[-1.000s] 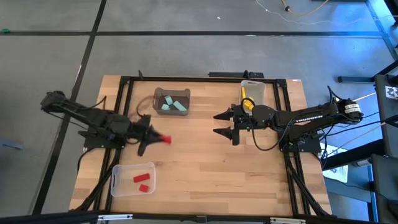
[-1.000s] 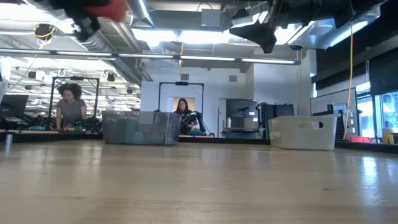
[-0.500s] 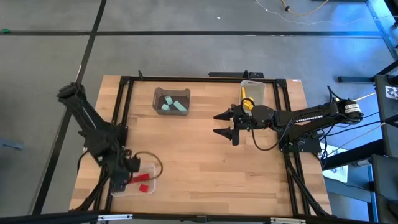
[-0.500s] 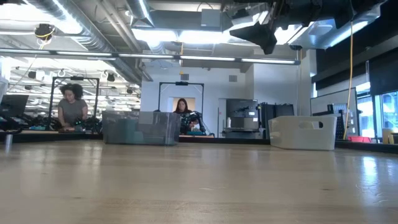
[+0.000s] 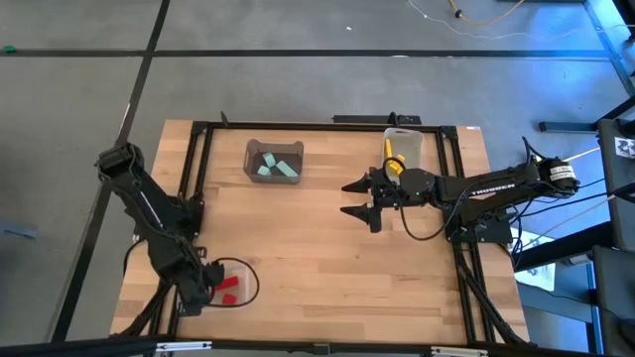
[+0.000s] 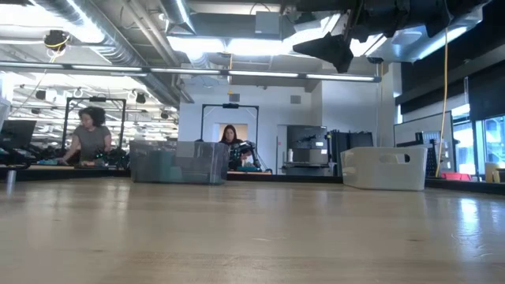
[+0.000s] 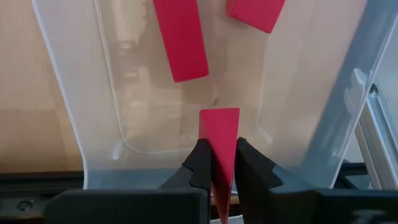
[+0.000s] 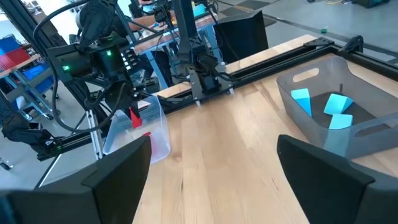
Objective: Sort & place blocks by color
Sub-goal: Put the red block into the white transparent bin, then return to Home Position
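Observation:
My left gripper [image 5: 203,288] points steeply down over the clear bin [image 5: 189,297] at the table's near left and is shut on a red block [image 7: 219,127]. Two more red blocks [image 7: 180,37] [image 7: 255,12] lie flat on that bin's floor. The right wrist view shows the held block [image 8: 134,117] from afar, at the bin's open top. My right gripper [image 5: 357,198] hangs open and holds nothing above the table's middle right. Mint blocks [image 5: 276,169] lie in a grey bin [image 5: 250,164] at the far side. My left gripper pinches the red block between its two fingers, which sit on the block's flat faces [image 7: 219,149] at the end nearer the wrist. The fingers come from above, slanting down, and lie along the block. Its free end [image 7: 219,115] sticks out past the fingertips, clear of the bin floor.
A clear bin [image 5: 409,139] with yellow blocks [image 5: 395,165] stands at the far right, beside my right arm. A black frame rail [image 5: 198,169] runs along the table's left side next to the near bin. Bare wood [image 5: 308,248] lies between the bins.
My left gripper has swung from the table's middle left toward the near edge, sunk and tipped from nearly level to pointing steeply down over the clear bin. It has stayed shut on the red block, which has come with it.

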You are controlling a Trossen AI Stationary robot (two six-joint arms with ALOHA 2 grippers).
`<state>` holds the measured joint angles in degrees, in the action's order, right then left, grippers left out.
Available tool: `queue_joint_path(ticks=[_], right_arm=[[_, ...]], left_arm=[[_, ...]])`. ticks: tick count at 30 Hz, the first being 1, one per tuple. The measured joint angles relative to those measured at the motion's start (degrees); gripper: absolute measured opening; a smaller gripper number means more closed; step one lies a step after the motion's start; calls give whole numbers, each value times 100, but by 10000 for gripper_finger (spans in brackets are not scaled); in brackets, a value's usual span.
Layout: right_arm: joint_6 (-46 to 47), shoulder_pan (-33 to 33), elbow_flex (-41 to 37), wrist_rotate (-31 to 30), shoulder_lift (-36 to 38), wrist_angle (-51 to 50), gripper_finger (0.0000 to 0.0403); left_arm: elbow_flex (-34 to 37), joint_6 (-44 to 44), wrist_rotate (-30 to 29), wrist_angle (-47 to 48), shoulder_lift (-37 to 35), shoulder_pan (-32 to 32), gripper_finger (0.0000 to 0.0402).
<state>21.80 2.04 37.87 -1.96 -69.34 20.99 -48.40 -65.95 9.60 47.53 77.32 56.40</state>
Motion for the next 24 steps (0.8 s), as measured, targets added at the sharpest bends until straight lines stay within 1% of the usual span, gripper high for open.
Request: queue_joint_path(ticks=[2,6,9,13,17,20,22,24], right_arm=[[0,0,0,0,0,-2,349],[0,0,0,0,0,-6,349],[0,0,0,0,0,-11,349],[15,0,0,0,0,-13,349],[15,0,0,0,0,-12,349],[15,0,0,0,0,-12,349],[12,0,0,0,0,-11,349],[9,0,0,-2,0,-11,349]], left_arm=[[0,-35,-47,1,-4,0,47],[0,-277,-194,81,-52,-2,107],[0,-298,-145,142,-52,-2,145],[0,-302,13,132,-114,-52,183],[-2,-298,173,140,-413,-224,208],[-63,-233,156,154,-747,-433,215],[-140,-51,25,156,-999,-614,215],[-254,248,-325,153,-1258,-828,214]])
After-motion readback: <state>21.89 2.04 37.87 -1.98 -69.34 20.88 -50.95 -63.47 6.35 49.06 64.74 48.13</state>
